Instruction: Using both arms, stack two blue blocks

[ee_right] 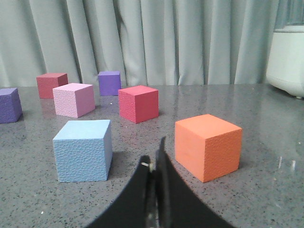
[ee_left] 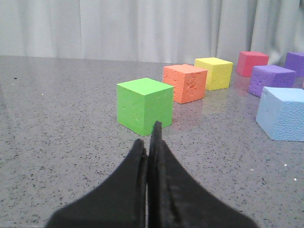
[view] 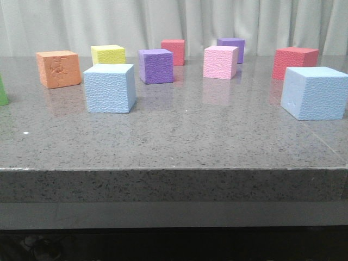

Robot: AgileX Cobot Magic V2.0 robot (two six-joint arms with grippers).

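Ahead of the closed right claw, one blue block [ee_left: 284, 113] [ee_right: 83, 149] sits apart.

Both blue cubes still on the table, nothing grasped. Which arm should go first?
Probably right. The right gripper, shut and empty, has its blue block just ahead with free space around it. The left gripper, also shut, faces a green cube; the other blue block sits well off to one side.
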